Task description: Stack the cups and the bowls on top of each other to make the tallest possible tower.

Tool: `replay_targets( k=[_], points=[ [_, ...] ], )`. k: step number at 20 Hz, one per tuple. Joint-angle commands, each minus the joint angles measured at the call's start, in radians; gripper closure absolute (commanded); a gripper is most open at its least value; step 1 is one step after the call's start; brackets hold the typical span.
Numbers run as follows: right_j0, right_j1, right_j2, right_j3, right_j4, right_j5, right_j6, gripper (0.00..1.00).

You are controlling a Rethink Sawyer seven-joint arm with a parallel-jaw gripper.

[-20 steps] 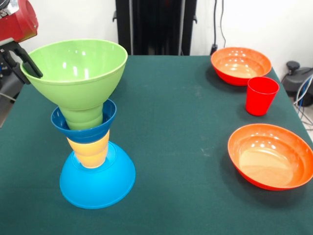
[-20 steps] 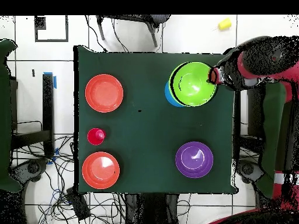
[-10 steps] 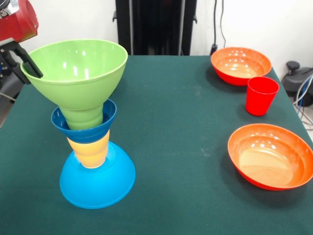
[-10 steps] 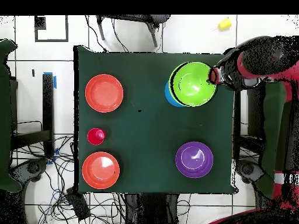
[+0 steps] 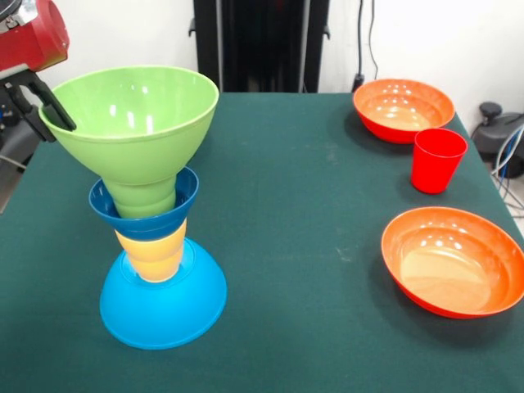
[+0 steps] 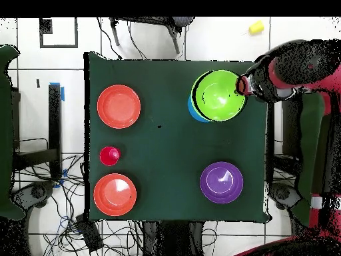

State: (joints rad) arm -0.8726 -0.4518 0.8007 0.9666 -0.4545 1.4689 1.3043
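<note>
The tower stands at the front view's left. An upturned light-blue bowl (image 5: 164, 307) is its base, then a yellow cup (image 5: 151, 254), a small dark-blue bowl (image 5: 143, 217), a green cup (image 5: 141, 196) and a wide green bowl (image 5: 131, 115) on top. The upper part leans a little to the left. My gripper (image 5: 56, 116) is shut on the green bowl's left rim, one black finger inside and one outside. From overhead, the gripper (image 6: 243, 85) meets the green bowl (image 6: 218, 95) at its right edge. A red cup (image 5: 438, 160) stands on the table.
Two orange bowls (image 5: 403, 108) (image 5: 454, 260) sit open side up on the front view's right, with the red cup between them. A purple bowl (image 6: 221, 181) shows only in the overhead view. A small yellow object (image 6: 256, 27) lies on the floor off the table.
The gripper and the green bowl have shifted slightly right in the front view, and the tower's upper pieces have moved with them. Everything else is where it was.
</note>
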Motion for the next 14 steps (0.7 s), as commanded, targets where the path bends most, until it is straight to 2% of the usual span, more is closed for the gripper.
replay_targets(
  k=[1,14],
  points=[
    [0.074,0.030,-0.054,-0.001,-0.072,0.001,-0.133,1.00],
    [0.074,0.024,-0.065,0.005,-0.077,0.008,-0.147,1.00]
  ],
)
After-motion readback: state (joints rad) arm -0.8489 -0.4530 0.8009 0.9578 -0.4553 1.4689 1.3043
